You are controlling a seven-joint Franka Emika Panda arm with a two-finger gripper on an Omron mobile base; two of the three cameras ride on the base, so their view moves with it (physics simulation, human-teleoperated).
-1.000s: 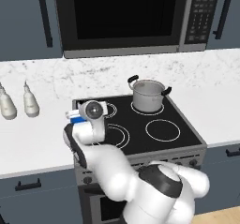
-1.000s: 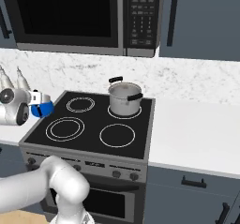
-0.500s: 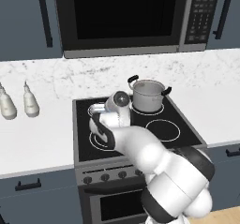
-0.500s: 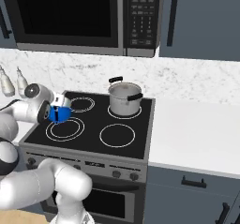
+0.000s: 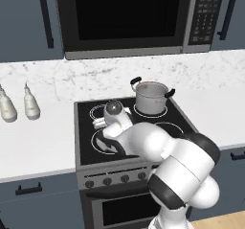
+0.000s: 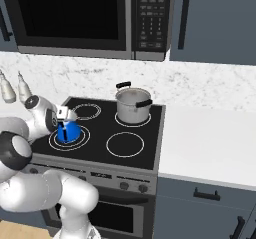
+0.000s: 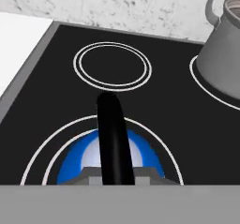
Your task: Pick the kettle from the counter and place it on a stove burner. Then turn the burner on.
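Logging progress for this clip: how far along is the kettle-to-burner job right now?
Done: the small bright-blue kettle is off the white marble counter and sits over the wide double-ring burner at the front left of the black cooktop. In hand: the gripper is at its thin black handle; whether it has let go cannot be told. Left: release if needed, then turn the burner on.

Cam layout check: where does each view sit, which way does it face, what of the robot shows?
Left base view: behind-left, looking forward and down at the cooktop; white arm rises lower right.
Right base view: behind-right, same scene; arm lower left, hand over the kettle.
Hand view: on the hand, looking down along the kettle's handle at the stove burner.
All three share the steel pot.
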